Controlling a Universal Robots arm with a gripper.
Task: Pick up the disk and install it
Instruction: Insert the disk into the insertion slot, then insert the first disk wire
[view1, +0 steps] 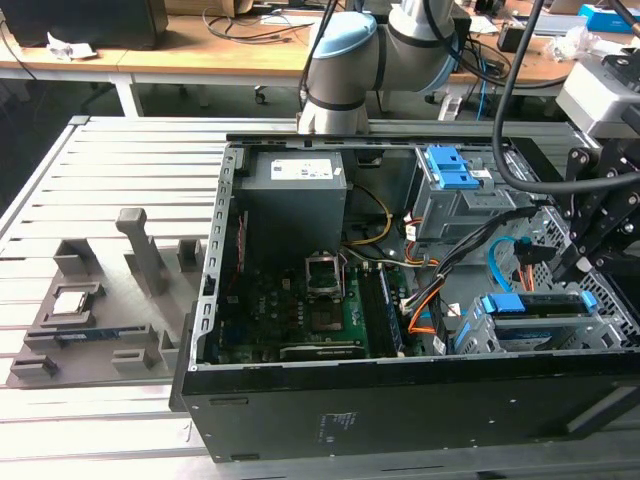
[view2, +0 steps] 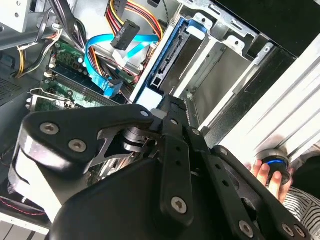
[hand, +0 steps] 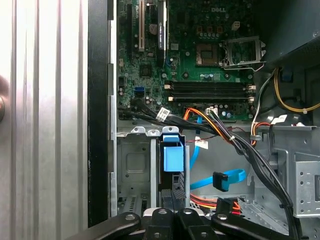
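Silver rectangular disk with blue plastic rails (view1: 535, 306): lodged in grey metal cage (view1: 470, 335), installation seemingly near complete; black gripper (hand: 173, 200) at its end, shut, not holding it.

Disk (view1: 535, 303): flat drive framed in blue plastic rails, sitting inside the grey drive cage (view1: 470, 328), with one blue rail running along the cage's upper edge in the exterior view. In the first wrist view it is edge-on between the cage walls, showing a blue rail tab and a dark end face. Whether it is fully seated can't be told.
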